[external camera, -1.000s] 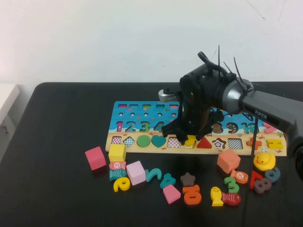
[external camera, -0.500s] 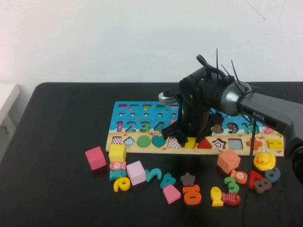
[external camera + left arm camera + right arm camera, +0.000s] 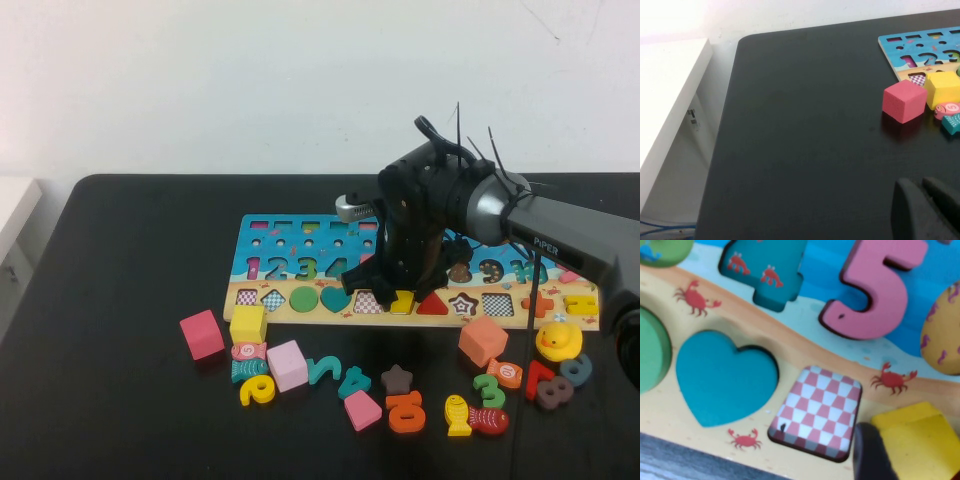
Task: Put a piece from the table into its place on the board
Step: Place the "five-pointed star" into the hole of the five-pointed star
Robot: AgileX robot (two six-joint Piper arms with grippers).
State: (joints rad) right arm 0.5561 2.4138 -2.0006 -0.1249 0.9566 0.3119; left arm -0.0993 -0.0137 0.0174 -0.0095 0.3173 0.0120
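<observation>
The puzzle board (image 3: 300,262) lies across the middle of the black table. My right gripper (image 3: 396,290) reaches down over the board's bottom row and is shut on a yellow piece (image 3: 403,300). The piece sits at the slot between an empty checkered square slot (image 3: 367,301) and the red triangle (image 3: 431,303). In the right wrist view the yellow piece (image 3: 920,445) lies beside a dark fingertip (image 3: 870,455), next to the checkered slot (image 3: 815,412) and the teal heart (image 3: 722,375). My left gripper (image 3: 921,187) is shut and empty, high over bare table left of the board.
Loose pieces lie in front of the board: a pink cube (image 3: 201,333), a yellow cube (image 3: 247,322), a light pink block (image 3: 287,364), a salmon cube (image 3: 482,340), a yellow duck (image 3: 557,340), and several numbers and fish. A white shelf (image 3: 670,90) stands beyond the table's left edge.
My right gripper has shifted slightly and lowered the yellow piece toward its slot. The board's right end has nudged a little left. In the last half second nothing has moved.
</observation>
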